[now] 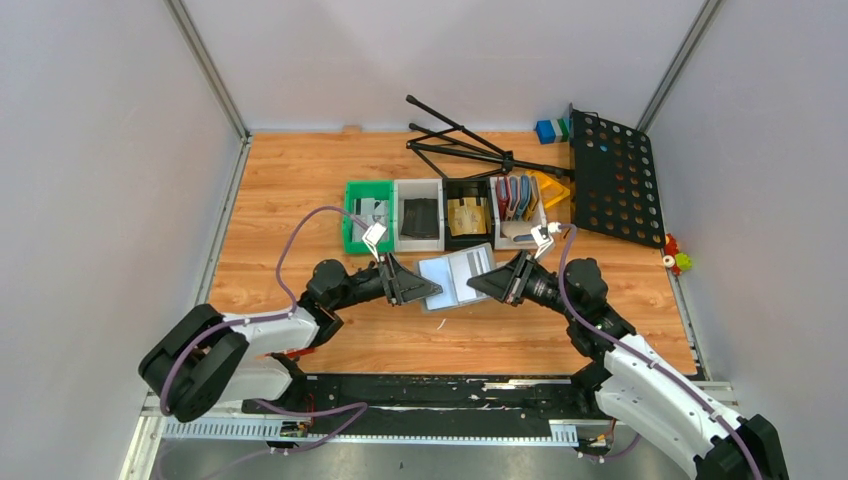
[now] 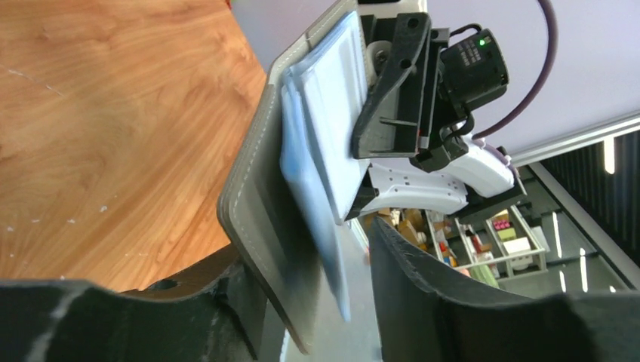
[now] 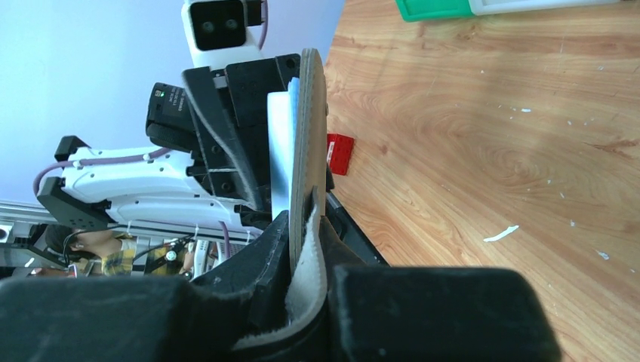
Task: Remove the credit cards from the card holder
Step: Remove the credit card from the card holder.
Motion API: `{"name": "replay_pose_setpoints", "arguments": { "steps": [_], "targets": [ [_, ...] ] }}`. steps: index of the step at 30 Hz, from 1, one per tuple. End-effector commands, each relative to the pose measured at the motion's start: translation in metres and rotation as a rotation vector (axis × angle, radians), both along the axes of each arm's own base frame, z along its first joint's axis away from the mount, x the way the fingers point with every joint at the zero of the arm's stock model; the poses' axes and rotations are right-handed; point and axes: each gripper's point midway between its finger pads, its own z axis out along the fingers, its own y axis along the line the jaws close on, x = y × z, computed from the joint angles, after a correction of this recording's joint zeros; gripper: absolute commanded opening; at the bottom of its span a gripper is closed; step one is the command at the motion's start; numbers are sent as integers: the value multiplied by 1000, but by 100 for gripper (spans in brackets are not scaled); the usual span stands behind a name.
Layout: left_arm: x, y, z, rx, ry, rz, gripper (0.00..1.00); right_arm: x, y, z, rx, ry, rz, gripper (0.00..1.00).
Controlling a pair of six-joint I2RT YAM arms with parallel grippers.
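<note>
Holder (image 1: 455,278) hangs spread open between the two sets of fingers, pale inside facing up, over the wooden table (image 1: 300,190). Any print on it is too blurred to read. Both arms reach forward low with bent elbows, their wrists turned inward so the grippers meet tip to tip across the holder. The right gripper (image 1: 480,283) is clamped tight on the holder's right edge, the grey cover pinched and curling between its pads. The left gripper (image 1: 425,287) stands partly open around the left edge: one finger lies against the cover, while a gap shows between the other finger (image 2: 453,302) and the cards (image 2: 313,204). Those pale blue-white cards sit in the inner pocket, one poking out towards the left fingers. Beyond both sets of fingertips, a row of bins (image 1: 420,215) stands near the holder's far edge; bare wood lies on the near side.
</note>
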Motion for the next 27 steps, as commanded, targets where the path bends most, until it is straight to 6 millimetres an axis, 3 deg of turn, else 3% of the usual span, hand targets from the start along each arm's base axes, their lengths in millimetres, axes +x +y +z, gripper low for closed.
{"name": "replay_pose_setpoints", "arguments": {
  "steps": [1, 4, 5, 7, 9, 12, 18, 27],
  "targets": [
    [1, -11, 24, -84, -63, -18, 47, -6, 5, 20, 37, -85, 45, 11],
    [3, -14, 23, -92, -56, -28, 28, -9, 4, 18, 20, -94, 53, 16],
    [4, -15, 20, -86, -52, -29, 26, -10, 3, 17, 7, -99, 54, 23],
    [5, -16, 16, -78, -46, -24, 24, -11, 0, 7, -50, -74, 49, 56],
    [7, -15, 12, -64, -43, -12, 24, -10, -5, 1, -108, -68, 30, 63],
    [8, -15, 6, -39, -41, -3, 23, -12, -13, -4, -174, -72, 10, 61],
    [5, -15, 7, -38, -39, -25, 21, -17, -20, -5, -170, -90, -10, 41],
    [4, -14, 4, 5, -45, -23, 18, -16, -29, -6, -219, -104, -44, 32]
  ]
}}
